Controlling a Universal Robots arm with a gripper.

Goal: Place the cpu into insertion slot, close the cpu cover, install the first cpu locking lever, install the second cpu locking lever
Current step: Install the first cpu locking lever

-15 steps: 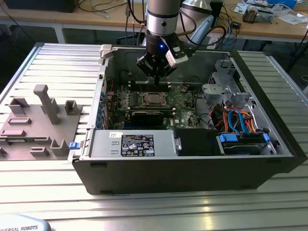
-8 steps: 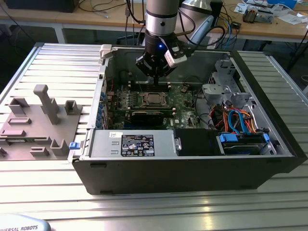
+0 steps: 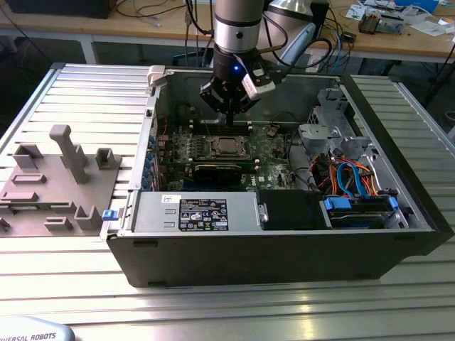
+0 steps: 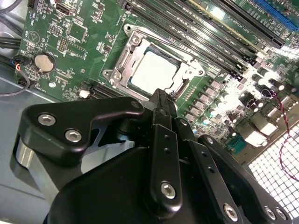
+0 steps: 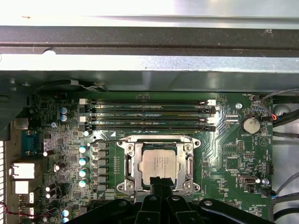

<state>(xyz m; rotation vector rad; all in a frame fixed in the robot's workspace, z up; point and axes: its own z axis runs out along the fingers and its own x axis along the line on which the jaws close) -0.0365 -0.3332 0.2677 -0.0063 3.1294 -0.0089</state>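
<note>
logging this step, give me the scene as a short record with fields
cpu: lies in the insertion slot, silvery top face up
cpu cover: closed over the socket, frame around the chip
claw: fingertips together, just above the socket's edge
computer case: open, lying on the table
motherboard: green, memory slots beside the socket

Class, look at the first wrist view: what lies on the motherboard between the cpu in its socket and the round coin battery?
In the first wrist view, the cpu cover's silvery frame side, then bare green motherboard with small components, separates the cpu from the coin battery.
</note>
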